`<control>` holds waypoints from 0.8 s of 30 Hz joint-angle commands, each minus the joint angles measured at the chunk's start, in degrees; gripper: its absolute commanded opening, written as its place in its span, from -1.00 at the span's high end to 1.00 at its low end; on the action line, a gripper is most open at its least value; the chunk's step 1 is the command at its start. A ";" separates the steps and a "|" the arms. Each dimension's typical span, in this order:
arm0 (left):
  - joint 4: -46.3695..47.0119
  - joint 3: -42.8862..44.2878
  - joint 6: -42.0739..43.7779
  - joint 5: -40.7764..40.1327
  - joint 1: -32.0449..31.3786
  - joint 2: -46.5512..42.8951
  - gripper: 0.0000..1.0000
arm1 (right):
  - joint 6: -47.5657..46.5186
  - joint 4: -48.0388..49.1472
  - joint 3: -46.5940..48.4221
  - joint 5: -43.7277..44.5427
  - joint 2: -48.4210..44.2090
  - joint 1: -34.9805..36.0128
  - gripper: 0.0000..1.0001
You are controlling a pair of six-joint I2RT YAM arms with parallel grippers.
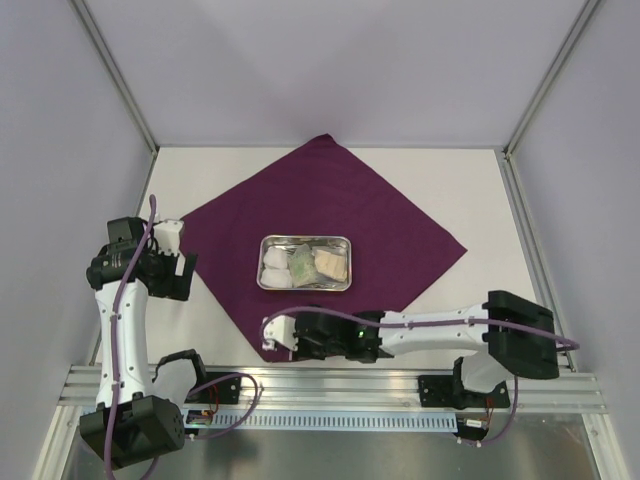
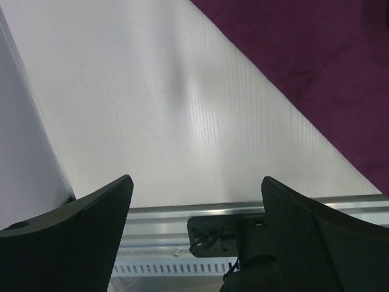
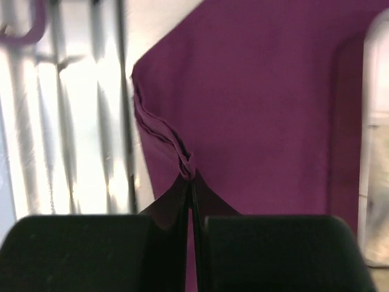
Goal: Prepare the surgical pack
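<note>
The deep-purple cloth (image 1: pixel 330 205) lies spread as a diamond on the white table. A small steel tray (image 1: pixel 268 262) sits on its middle, holding white gauze pads (image 1: pixel 275 267) and clear packets (image 1: pixel 303 266); no instruments can be made out. My right gripper (image 1: pixel 270 335) is shut on the cloth's near corner; in the right wrist view the fabric (image 3: pixel 255 97) bunches at the gripper's (image 3: pixel 189 176) closed tips. My left gripper (image 1: pixel 185 268) is open and empty beside the cloth's left corner, above bare table in the left wrist view (image 2: pixel 194 194).
Grey walls with metal corner posts (image 1: pixel 120 85) enclose the table. An aluminium rail (image 1: pixel 340 392) carrying the arm bases runs along the near edge. The cloth's edge (image 2: pixel 316 55) shows at the upper right of the left wrist view.
</note>
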 commanded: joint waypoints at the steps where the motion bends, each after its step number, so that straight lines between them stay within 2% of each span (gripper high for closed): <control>1: -0.07 2.37 0.93 1.86 0.34 0.82 -0.85 | 4.21 6.81 1.54 0.24 -5.63 -7.53 0.99; 5: -1.57 6.67 1.03 5.64 0.25 5.99 -0.67 | 6.84 7.96 6.19 0.68 -2.13 -16.86 0.99; 9: -1.04 13.70 0.41 7.93 -0.53 12.06 -0.64 | 10.70 6.47 16.29 -0.20 6.04 -26.09 0.99; 13: 1.06 19.15 0.93 4.78 -8.16 17.95 -0.66 | 16.50 3.40 28.50 -0.38 17.01 -34.44 0.99; 18: 3.88 27.06 -0.12 5.30 -13.45 25.86 -0.67 | 20.12 -2.75 42.12 1.81 25.91 -38.94 0.99; 24: 8.97 31.73 -0.47 2.05 -21.00 34.13 -0.69 | 26.97 -6.01 47.51 5.86 32.24 -41.75 0.99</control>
